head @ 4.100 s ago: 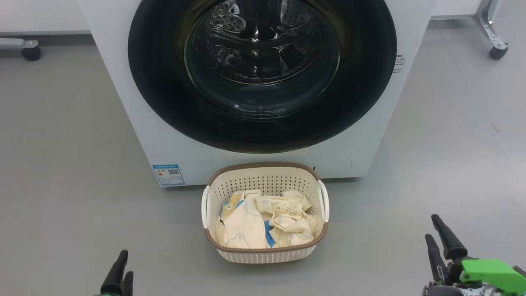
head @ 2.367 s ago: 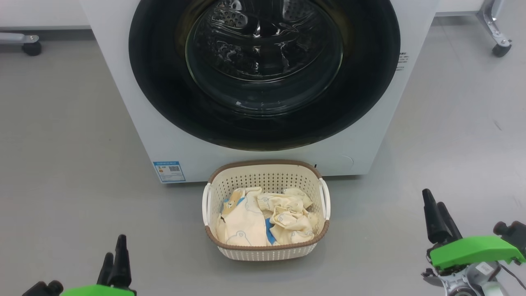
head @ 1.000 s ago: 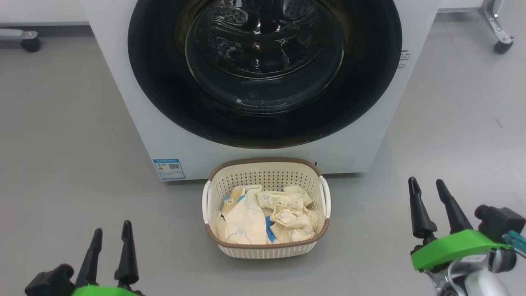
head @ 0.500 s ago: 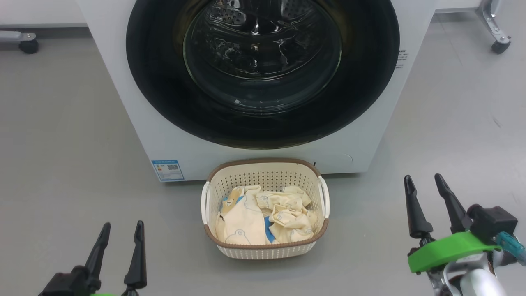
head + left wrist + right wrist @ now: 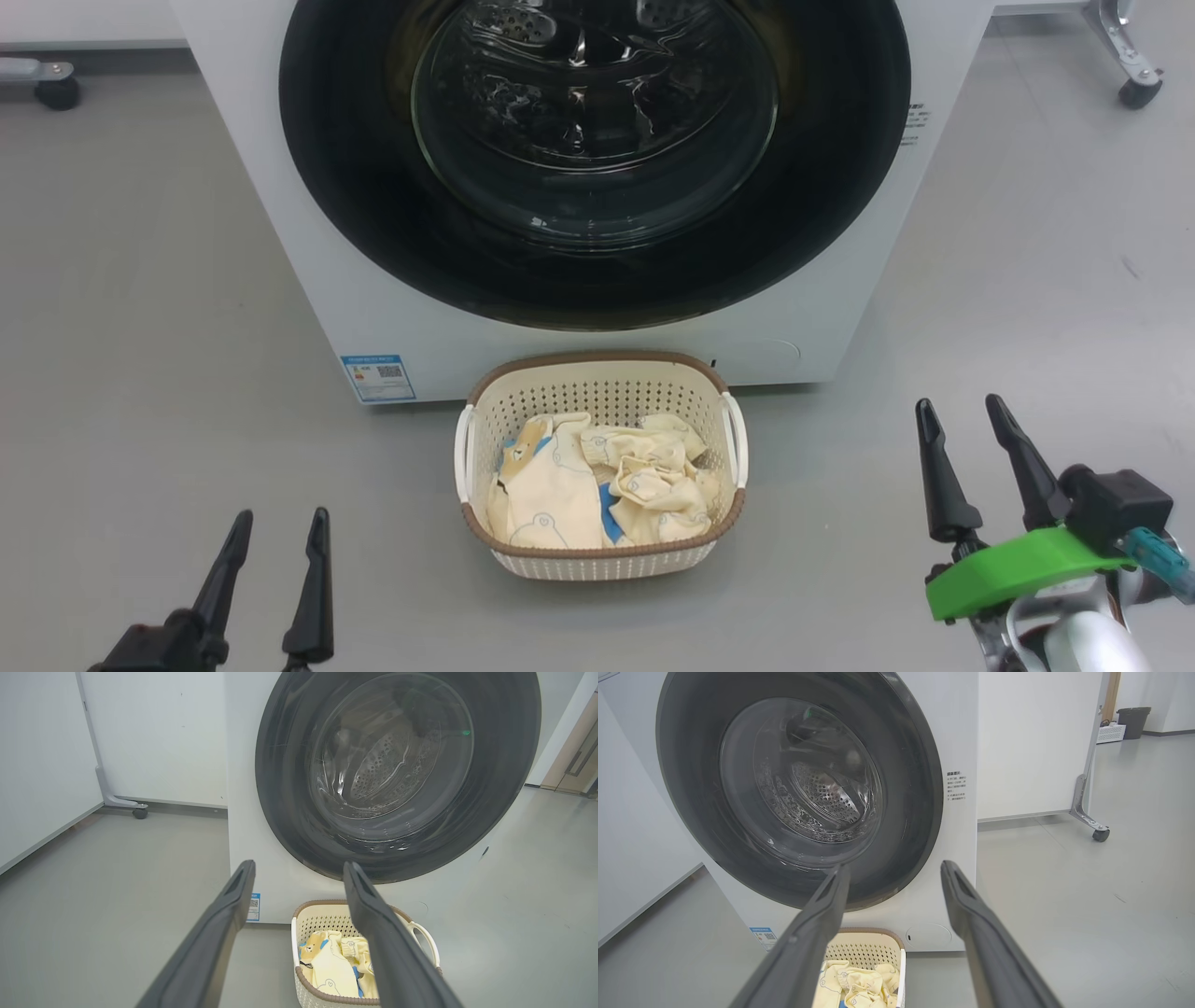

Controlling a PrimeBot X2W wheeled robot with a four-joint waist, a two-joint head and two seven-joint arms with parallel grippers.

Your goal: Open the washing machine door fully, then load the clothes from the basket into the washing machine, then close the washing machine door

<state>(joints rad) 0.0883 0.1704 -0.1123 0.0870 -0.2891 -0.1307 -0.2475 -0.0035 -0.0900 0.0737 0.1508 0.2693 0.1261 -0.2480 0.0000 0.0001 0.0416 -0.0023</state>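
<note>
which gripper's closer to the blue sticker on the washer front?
Left. The left gripper sits in front and slightly left of the blue sticker; the right gripper is far off to its right, past the basket.

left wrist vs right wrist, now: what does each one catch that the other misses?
Left wrist adds: a wood-toned door at far right. Right wrist adds: a printed text label, a round cap low on the white front, a dark bin far back. Shared: the washing machine door, shut; the basket with the clothes; the blue sticker.
</note>
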